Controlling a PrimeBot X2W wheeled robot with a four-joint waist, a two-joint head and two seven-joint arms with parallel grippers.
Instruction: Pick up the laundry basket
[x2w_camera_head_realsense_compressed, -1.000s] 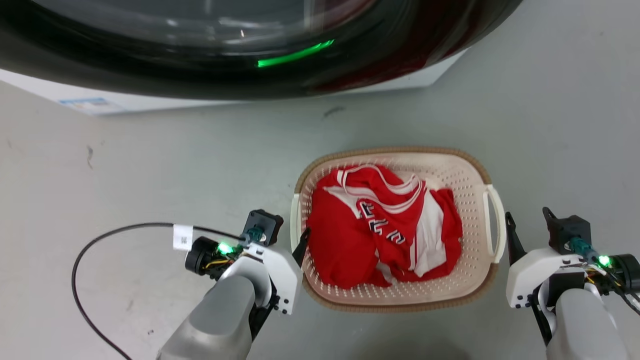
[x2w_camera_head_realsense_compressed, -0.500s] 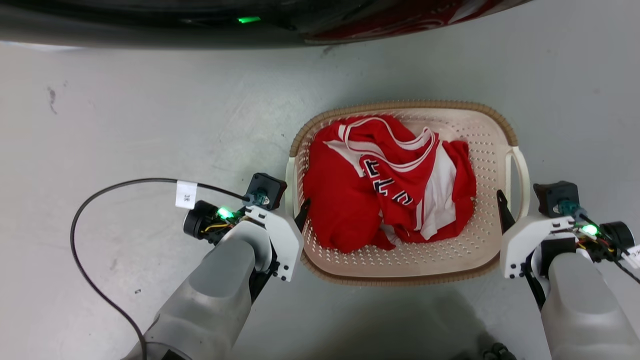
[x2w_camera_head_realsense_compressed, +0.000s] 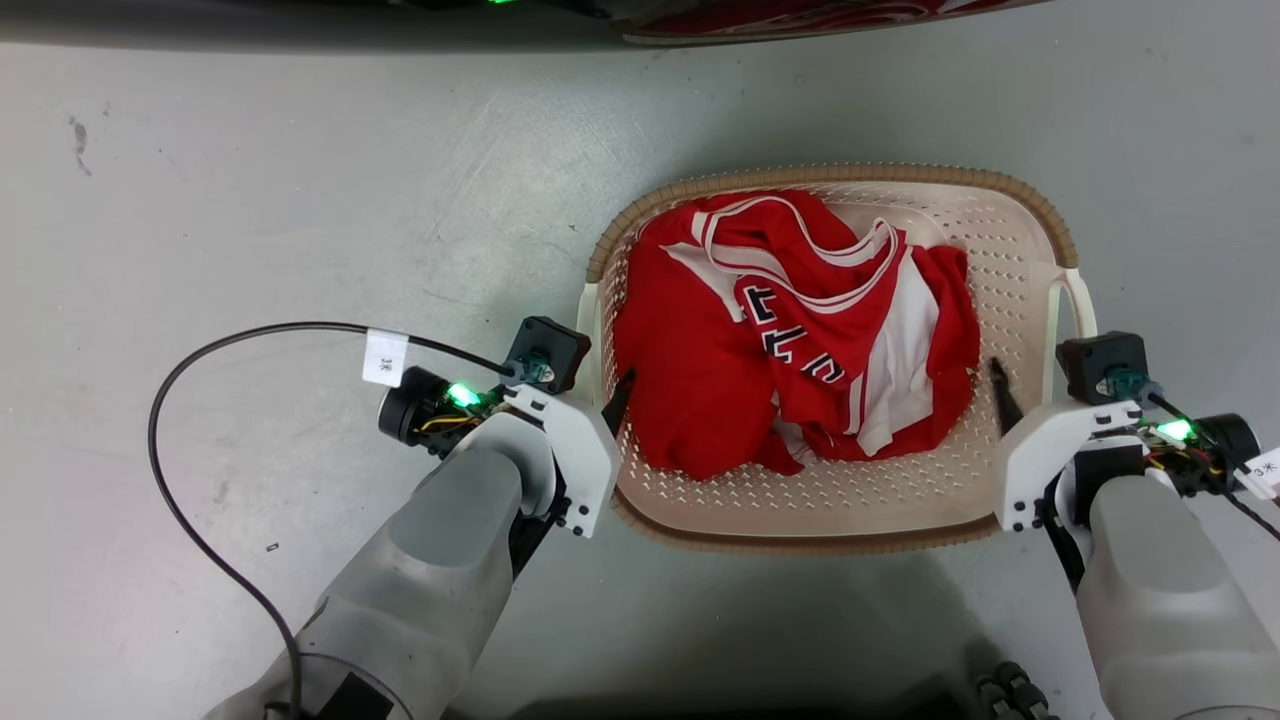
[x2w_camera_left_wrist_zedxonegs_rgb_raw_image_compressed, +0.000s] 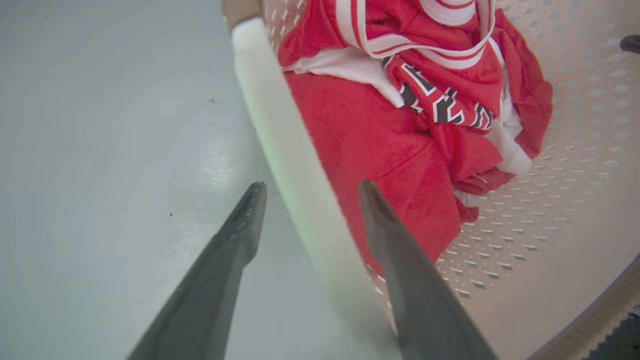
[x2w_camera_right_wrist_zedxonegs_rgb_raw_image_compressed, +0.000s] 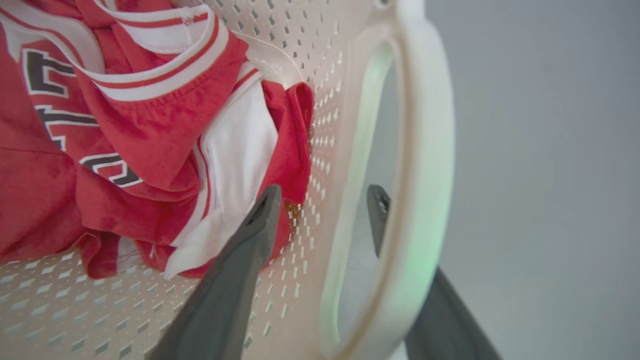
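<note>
Basket: the basket (x2w_camera_head_realsense_compressed: 1010, 250) sat on the grey floor (x2w_camera_head_realsense_compressed: 300, 180) right before me, between my two arms, just short of the dark washer (x2w_camera_head_realsense_compressed: 300, 15) at the top edge.
Load: a red and white jersey (x2w_camera_head_realsense_compressed: 790, 330) lay heaped inside, more toward my left half.
Left handle: the white handle (x2w_camera_left_wrist_zedxonegs_rgb_raw_image_compressed: 280, 130) ran between my left fingers; one finger (x2w_camera_left_wrist_zedxonegs_rgb_raw_image_compressed: 235, 240) was outside over the floor, the other inside by the jersey.
Left gripper: my left gripper (x2w_camera_left_wrist_zedxonegs_rgb_raw_image_compressed: 310, 190) was wide, jaws apart, gripping nothing yet.
Right handle: the right handle (x2w_camera_right_wrist_zedxonegs_rgb_raw_image_compressed: 425, 150) stood out from the wall as a loop.
Right gripper: my right gripper (x2w_camera_right_wrist_zedxonegs_rgb_raw_image_compressed: 325, 192) was also wide and empty; one finger (x2w_camera_right_wrist_zedxonegs_rgb_raw_image_compressed: 250, 240) was inside the basket and the other was outside, behind the handle bar, so the jaws spanned the wall and the handle bar.
Step in hand: I judged it was the seating of both grips before closing.
Doing it well: I should close both sides together, keep cloth out of the left jaws, and lift level so the load would not tip.
</note>
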